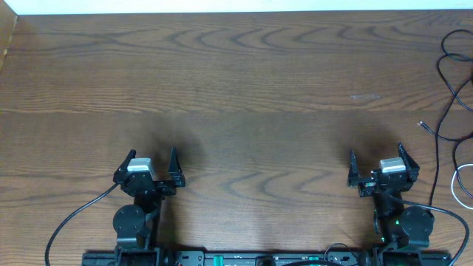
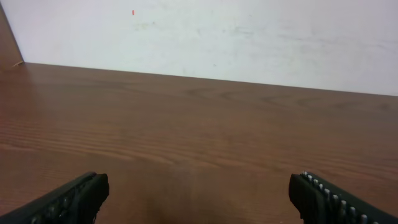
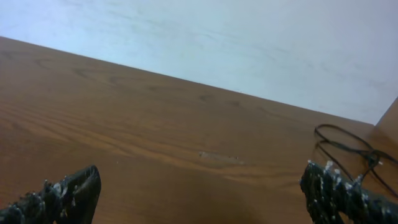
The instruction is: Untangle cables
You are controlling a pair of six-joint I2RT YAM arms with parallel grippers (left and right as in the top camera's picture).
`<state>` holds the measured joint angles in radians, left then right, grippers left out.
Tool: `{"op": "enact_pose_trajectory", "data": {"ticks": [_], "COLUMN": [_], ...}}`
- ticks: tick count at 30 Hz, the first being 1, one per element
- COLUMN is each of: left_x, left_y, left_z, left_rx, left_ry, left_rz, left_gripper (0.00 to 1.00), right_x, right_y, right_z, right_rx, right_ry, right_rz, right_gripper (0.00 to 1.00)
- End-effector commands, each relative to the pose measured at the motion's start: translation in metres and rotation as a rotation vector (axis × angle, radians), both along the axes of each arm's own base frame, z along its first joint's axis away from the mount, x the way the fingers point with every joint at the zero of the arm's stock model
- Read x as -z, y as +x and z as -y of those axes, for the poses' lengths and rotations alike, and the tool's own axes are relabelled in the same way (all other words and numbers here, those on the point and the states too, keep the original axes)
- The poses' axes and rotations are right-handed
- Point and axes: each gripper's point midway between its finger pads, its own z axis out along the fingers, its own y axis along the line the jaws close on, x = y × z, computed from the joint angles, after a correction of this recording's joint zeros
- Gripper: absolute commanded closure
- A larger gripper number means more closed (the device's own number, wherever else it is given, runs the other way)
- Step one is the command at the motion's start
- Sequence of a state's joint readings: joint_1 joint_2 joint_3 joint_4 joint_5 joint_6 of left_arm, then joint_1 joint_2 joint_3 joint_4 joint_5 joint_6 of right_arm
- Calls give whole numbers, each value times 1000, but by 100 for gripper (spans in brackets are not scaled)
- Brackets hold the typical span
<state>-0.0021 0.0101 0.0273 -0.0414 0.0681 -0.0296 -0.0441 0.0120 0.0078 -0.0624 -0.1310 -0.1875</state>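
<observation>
The black cable (image 1: pixel 448 89) lies in loose loops at the table's far right edge, with a small plug end (image 1: pixel 423 125) pointing left. It also shows in the right wrist view (image 3: pixel 348 144) at the far right. The white cable (image 1: pixel 457 174) curves at the right edge, partly cut off by the frame. My left gripper (image 1: pixel 152 161) is open and empty near the front left, far from the cables. My right gripper (image 1: pixel 377 158) is open and empty near the front right, left of the cables.
The brown wooden table (image 1: pixel 236 89) fills the view, with a white wall behind it (image 2: pixel 217 37). Thick black arm wires (image 1: pixel 74 218) run along the front by both bases.
</observation>
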Motion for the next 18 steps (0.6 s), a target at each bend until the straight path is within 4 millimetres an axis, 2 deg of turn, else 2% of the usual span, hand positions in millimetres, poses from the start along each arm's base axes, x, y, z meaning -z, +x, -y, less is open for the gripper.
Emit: {"op": "enact_pose_trajectory", "data": {"ticks": [1,12,18], "left_x": [16,16,16], "left_y": [0,0,0], "left_z": [0,0,0], "left_rx": [-4,-4,-4], "left_ry": [-9,-9,-9], "left_rz": [-41,-41,-41], "left_gripper": [2,2,2], "right_x": [2,2,2], "right_y": [0,0,0], "right_z": [3,3,3], "right_rx": [27,33,33], "right_ry": [91,182,169], "right_rz": [-10,-18,-17], "right_gripper": [1,1,1]}}
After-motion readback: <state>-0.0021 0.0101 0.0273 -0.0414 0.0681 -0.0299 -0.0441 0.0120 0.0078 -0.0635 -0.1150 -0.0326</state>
